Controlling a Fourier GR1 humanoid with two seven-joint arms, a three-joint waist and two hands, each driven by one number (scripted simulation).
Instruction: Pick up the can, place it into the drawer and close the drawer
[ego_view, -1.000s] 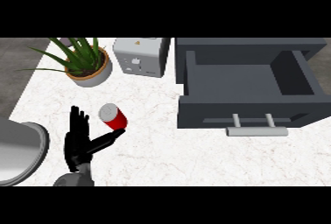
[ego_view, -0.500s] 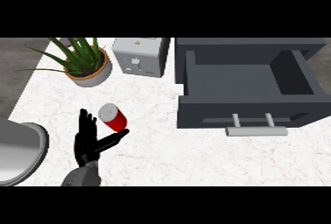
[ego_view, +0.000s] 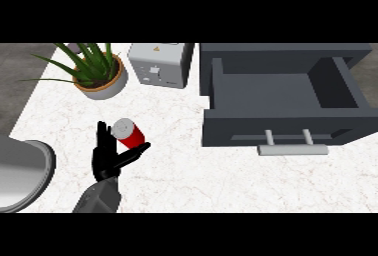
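Observation:
A red can (ego_view: 127, 133) with a silver top stands upright on the white marble counter (ego_view: 221, 185), left of centre. My left hand (ego_view: 109, 159) comes up from the lower left. Its straight fingers (ego_view: 103, 135) stand against the can's left side and its thumb (ego_view: 137, 149) reaches across in front of the can's lower end. The hand is open. The dark grey drawer (ego_view: 280, 131) stands pulled out at the right. Nothing lies on its inside floor (ego_view: 277, 92), and its pale handle (ego_view: 291, 149) faces me. My right hand does not show.
A potted green plant (ego_view: 97, 76) stands at the back left, with a silver toaster (ego_view: 159, 65) beside it and close to the drawer's left wall. A large grey round vessel (ego_view: 21, 175) sits at the left edge.
My left hand has slid right, closing up against the can, with the thumb now in front of it. The can has barely shifted. The drawer is unchanged.

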